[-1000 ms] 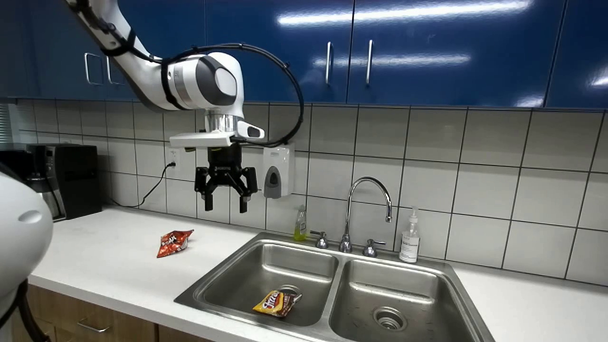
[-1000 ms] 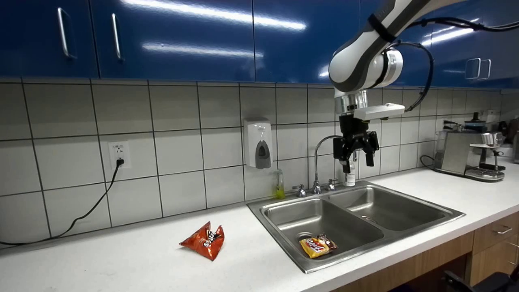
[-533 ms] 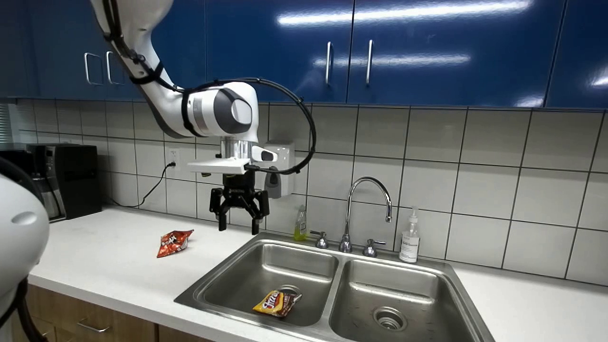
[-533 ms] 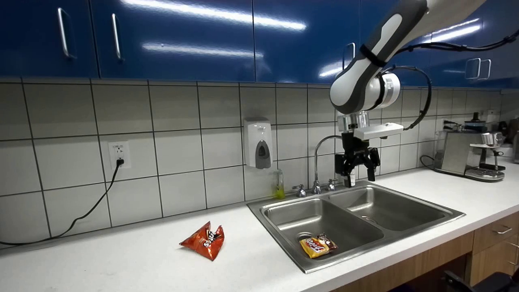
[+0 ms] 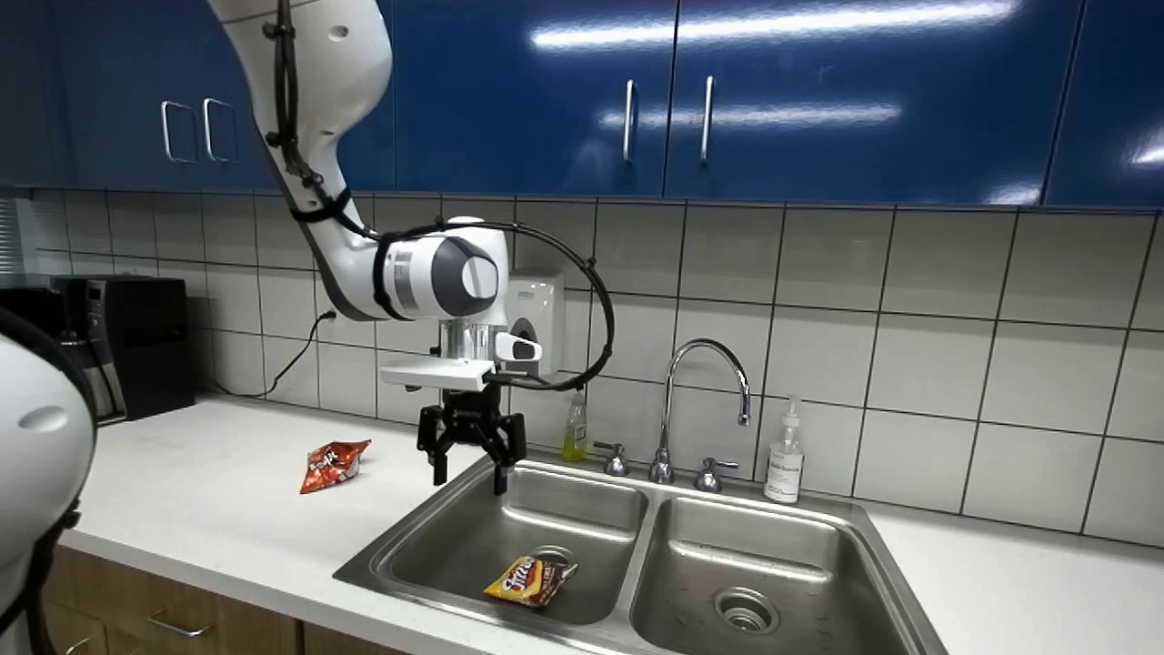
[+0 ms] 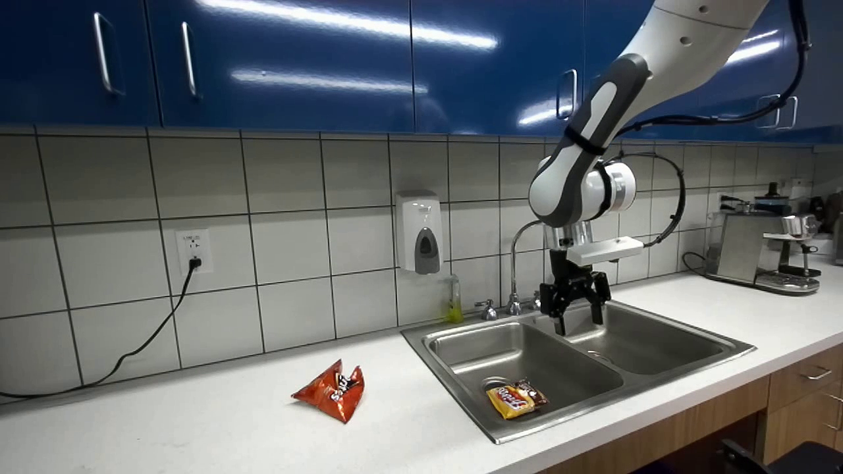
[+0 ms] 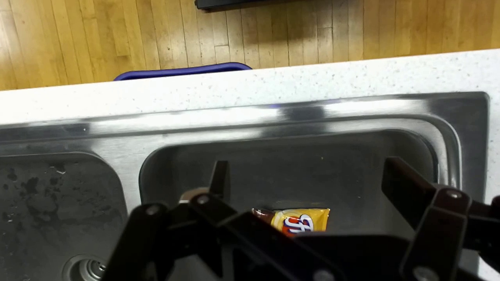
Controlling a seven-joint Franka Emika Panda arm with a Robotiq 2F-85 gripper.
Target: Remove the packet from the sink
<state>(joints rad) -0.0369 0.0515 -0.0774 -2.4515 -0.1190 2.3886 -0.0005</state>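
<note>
a black two-fingered gripper (image 5: 470, 484) hangs above one basin (image 7: 304, 168) of a double-basin stainless steel sink (image 7: 470, 128), released, its fingers (image 7: 221, 177) spread well apart. in that basin, near the drain (image 5: 552, 551), lies a small crinkled yellow-orange, brown and red packet (image 5: 530, 582). around the sink runs a white speckled countertop (image 7: 273, 86), with a crinkled red packet (image 6: 332, 395) resting on it. behind the basins stand a curved chrome faucet (image 5: 667, 414), a clear bottle of yellow-green liquid (image 5: 575, 437) and a white-labelled pump bottle (image 5: 784, 468). beyond are a pale tiled wall (image 6: 290, 243), a white wall dispenser (image 6: 420, 234) and glossy blue cabinets (image 5: 864, 73); a wooden plank floor (image 7: 273, 35) shows past the countertop's edge.
</note>
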